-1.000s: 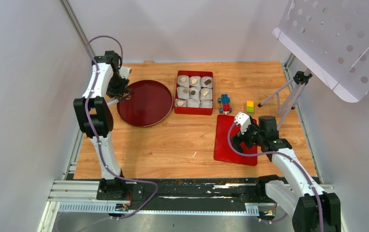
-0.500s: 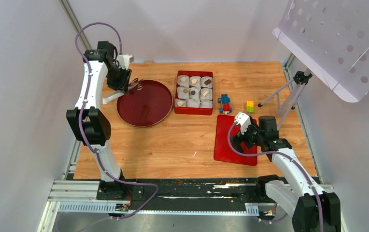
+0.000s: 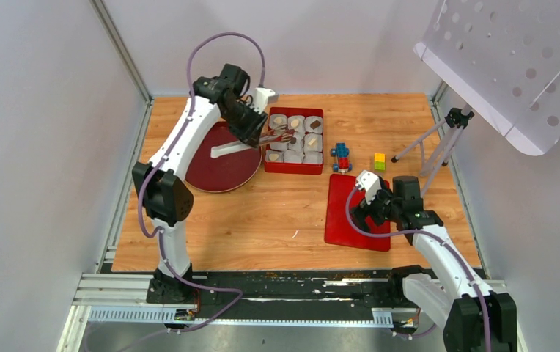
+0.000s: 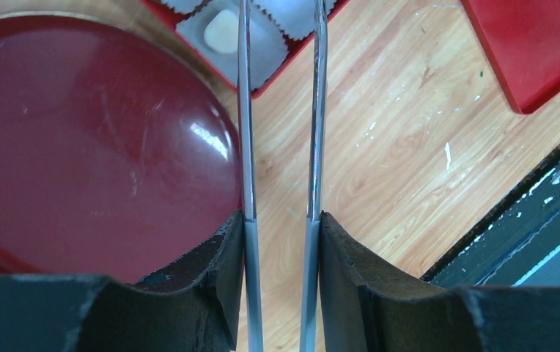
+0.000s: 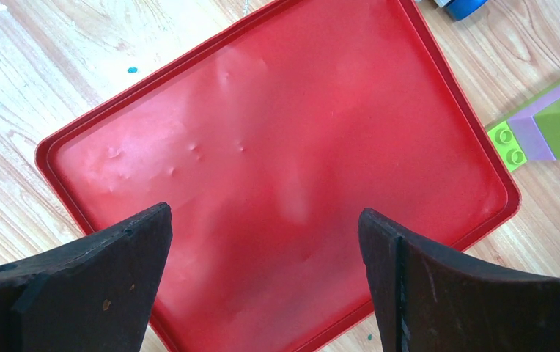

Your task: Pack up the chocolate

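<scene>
Left gripper [image 4: 281, 220] is clamped on a pair of metal tweezers [image 4: 245, 132], one black finger pressing each blade. There's a gap between the blades. From the top camera the tweezer tips sit over the left side of the red box [image 3: 294, 170], which is at roughly 12 o'clock on the table. Can't tell if anything's pinched in them, since they run off the top of the wrist shot.

The chocolate [image 3: 280, 120] is in that box: tiny tan and dark brown lumps sitting in white paper cups [image 3: 312, 156].

Right gripper [image 5: 262, 220] has its fingers wide apart with nothing between them, hanging over a flat red lid [image 5: 292, 132] at about 4 o'clock. A round dark red plate [image 3: 211, 165] is at 10 o'clock, just beside the box. Toy blocks [image 3: 341, 157] lie at 2 o'clock.
</scene>
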`<state>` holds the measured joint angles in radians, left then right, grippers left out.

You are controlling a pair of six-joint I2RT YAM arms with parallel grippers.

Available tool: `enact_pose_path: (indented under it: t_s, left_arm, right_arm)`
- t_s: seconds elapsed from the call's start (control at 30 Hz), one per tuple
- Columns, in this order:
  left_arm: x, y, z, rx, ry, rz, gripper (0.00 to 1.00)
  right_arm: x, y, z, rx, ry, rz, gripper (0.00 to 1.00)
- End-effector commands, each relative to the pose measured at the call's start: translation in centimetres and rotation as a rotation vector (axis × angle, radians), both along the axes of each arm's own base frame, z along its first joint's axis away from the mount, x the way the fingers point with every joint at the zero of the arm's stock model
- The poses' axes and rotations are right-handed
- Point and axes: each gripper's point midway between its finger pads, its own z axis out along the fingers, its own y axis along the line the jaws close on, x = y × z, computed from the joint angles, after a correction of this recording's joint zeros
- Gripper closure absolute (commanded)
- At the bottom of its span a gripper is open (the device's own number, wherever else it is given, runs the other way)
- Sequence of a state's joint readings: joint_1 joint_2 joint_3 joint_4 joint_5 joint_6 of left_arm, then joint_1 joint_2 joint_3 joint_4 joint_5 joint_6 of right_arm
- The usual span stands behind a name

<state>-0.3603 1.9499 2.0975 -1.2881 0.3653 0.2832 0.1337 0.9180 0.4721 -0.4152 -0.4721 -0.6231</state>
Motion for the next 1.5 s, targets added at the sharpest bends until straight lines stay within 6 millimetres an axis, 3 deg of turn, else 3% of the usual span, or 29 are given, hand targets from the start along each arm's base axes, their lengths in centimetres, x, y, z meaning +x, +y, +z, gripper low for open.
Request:
enact_pose_path:
  t_s: [0.0,0.23,0.7,0.9,1.13,1.47]
  left_arm:
    - [1.2,-2.9,-0.5,-0.039,-0.023,-0.031,0.89]
    - [2.3,-4.8,-3.2,-0.001,-0.008,-0.052,0.88]
    - [2.5,-5.4,-6.6,0.074,0.038,-0.065,0.82]
    - [1.7,-5.3,-7.1,0.081,0.068,-0.078,0.81]
    - [1.3,-5.5,-7.2,0.082,0.076,-0.087,0.65]
    - [1.4,-5.8,-6.4,0.087,0.052,-0.097,0.54]
  right_arm:
    - [1.0,-0.1,1.8,0.007,-0.06,0.0,0.02]
    - [1.1,-0.3,1.8,0.008,-0.059,-0.009,0.02]
    - [1.3,-0.5,1.7,0.008,-0.068,-0.017,0.02]
    - [1.2,-0.6,1.5,0.006,-0.071,-0.019,0.02]
    - [1.2,-0.5,1.4,0.008,-0.072,-0.019,0.02]
    - [1.2,-0.6,1.3,0.004,-0.078,-0.018,0.02]
